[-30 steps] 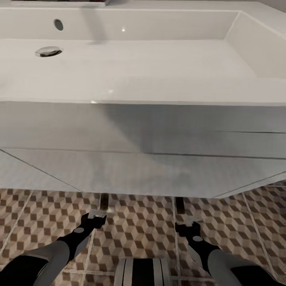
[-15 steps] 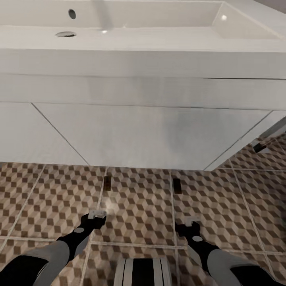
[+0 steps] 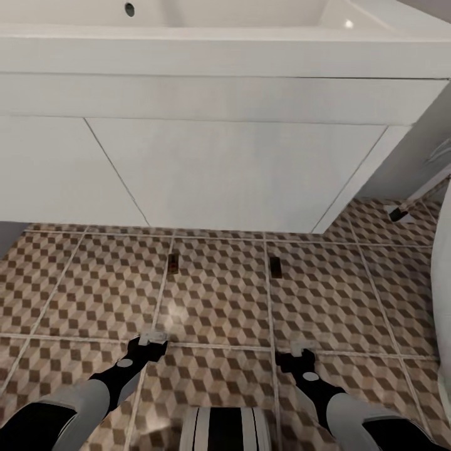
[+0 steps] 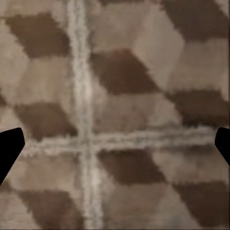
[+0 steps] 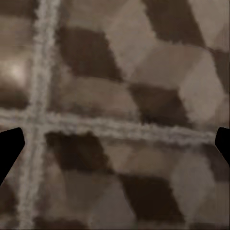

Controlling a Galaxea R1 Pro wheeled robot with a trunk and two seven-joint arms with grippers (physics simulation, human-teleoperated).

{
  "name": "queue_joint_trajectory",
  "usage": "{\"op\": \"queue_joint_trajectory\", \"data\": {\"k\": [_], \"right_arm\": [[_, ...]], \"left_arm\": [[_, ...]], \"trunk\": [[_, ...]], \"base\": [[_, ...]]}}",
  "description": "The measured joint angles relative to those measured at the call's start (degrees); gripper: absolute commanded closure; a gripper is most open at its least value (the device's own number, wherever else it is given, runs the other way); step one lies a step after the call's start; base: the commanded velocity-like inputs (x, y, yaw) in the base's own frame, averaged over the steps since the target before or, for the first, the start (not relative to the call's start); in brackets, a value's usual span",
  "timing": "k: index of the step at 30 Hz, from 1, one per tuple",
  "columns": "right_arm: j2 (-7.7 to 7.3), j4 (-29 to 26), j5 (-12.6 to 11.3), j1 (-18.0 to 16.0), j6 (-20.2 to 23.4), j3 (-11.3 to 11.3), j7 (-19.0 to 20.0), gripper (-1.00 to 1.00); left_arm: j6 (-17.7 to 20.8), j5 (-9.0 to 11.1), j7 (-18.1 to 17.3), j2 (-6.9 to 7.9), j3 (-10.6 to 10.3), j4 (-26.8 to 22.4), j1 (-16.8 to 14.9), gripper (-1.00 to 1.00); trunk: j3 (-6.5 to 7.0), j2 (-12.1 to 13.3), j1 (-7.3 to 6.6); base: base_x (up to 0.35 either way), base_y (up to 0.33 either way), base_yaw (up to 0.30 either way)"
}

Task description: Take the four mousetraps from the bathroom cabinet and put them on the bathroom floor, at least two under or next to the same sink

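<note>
Nothing readable is showing anywhere: no text, label, brand, number or sign on the sink (image 3: 225,53), the floor (image 3: 219,300) or the traps (image 3: 173,263).

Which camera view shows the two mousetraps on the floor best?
The head view: both mousetraps lie on the bathroom floor just before the white vanity. The wrist views show tiles and grout close up, not traps.

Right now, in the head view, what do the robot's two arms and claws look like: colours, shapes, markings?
Both arms have pale grey rounded forearm shells that narrow into black wrists, each with a small grey round disc on top. The left claw and right claw are black with light grey tips. In the wrist views, the fingertips appear as plain black wedges.
</note>
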Motion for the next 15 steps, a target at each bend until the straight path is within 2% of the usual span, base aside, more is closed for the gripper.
{"op": "queue_joint_trajectory", "data": {"k": [15], "right_arm": [[0.10,0.00,0.03,0.00,-0.10,0.03,-0.03,-1.00]], "left_arm": [[0.01,0.02,0.00,0.00,0.04,0.08,0.00,-1.00]], "trunk": [[0.00,0.00,0.00]], "base": [[-0.345,0.000,0.000]]}}
